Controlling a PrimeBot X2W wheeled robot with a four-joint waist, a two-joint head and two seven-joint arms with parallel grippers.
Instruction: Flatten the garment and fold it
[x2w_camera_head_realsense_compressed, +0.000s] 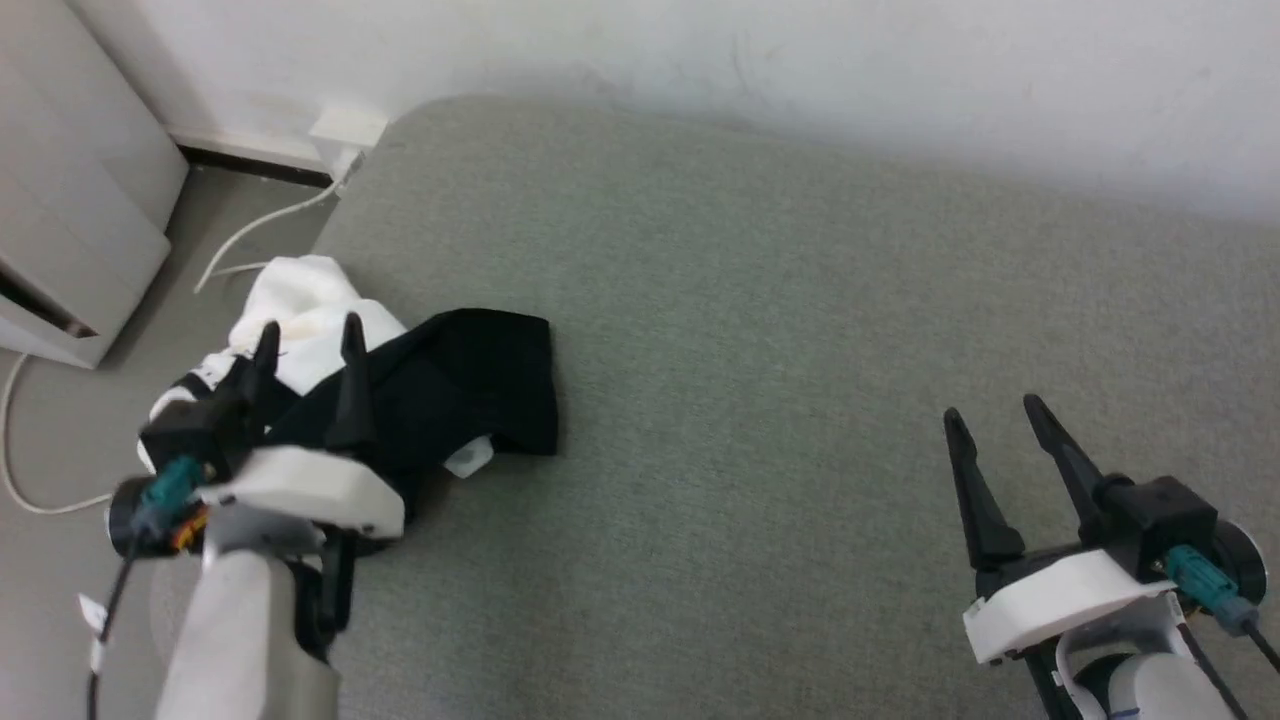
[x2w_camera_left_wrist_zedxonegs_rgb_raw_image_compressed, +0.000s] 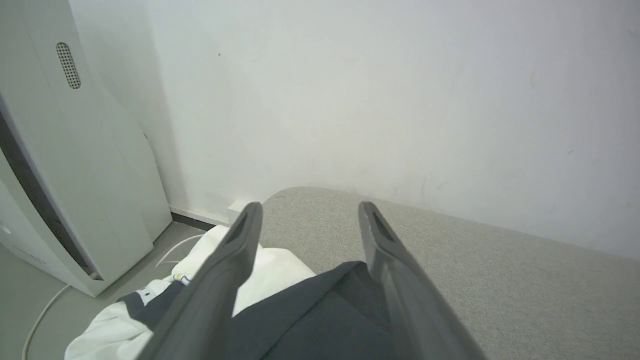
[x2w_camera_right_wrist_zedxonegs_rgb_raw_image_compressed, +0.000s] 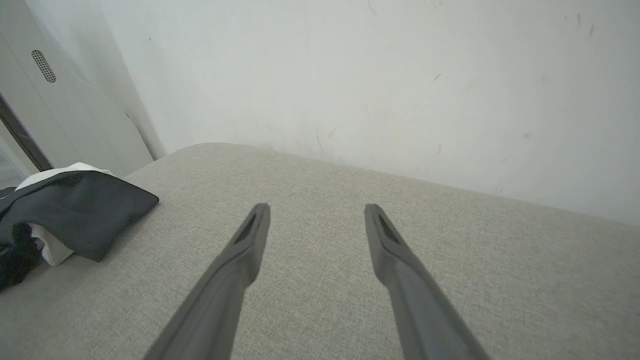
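Head view: I see the garment (x2w_camera_head_realsense_compressed: 440, 390) bunched in a heap at about 9 o'clock, on the left edge of the grey cloth-covered tabletop (x2w_camera_head_realsense_compressed: 760, 330). Its black part lies toward the middle of the tabletop. The white part sits at 10 o'clock of the heap, right at the edge. My left hand (x2w_camera_head_realsense_compressed: 310, 328) comes in from 8 o'clock and stands over the heap with its two fingers apart and nothing between them. I cannot tell whether the tips touch the cloth. My right hand (x2w_camera_head_realsense_compressed: 990, 408) is at 4 o'clock over bare fabric, well apart from the garment, with its fingers spread and empty. A white cable (x2w_camera_head_realsense_compressed: 250, 225) runs along the floor (x2w_camera_head_realsense_compressed: 60, 430) at 10 o'clock, beside a pale cabinet (x2w_camera_head_realsense_compressed: 70, 200).

Left wrist view: the left hand (x2w_camera_left_wrist_zedxonegs_rgb_raw_image_compressed: 310, 206) has its fingers wide apart. The garment (x2w_camera_left_wrist_zedxonegs_rgb_raw_image_compressed: 310, 310) lies beneath them at 6 o'clock, black cloth between and under the fingers and white folds toward 7 o'clock. The pale cabinet (x2w_camera_left_wrist_zedxonegs_rgb_raw_image_compressed: 75, 165) stands at 9 o'clock.

Right wrist view: the right hand (x2w_camera_right_wrist_zedxonegs_rgb_raw_image_compressed: 317, 207) is spread over the bare tabletop (x2w_camera_right_wrist_zedxonegs_rgb_raw_image_compressed: 320, 175), holding nothing. The garment (x2w_camera_right_wrist_zedxonegs_rgb_raw_image_compressed: 85, 205) shows at 9 o'clock, black over a white fold, clear of the fingers.
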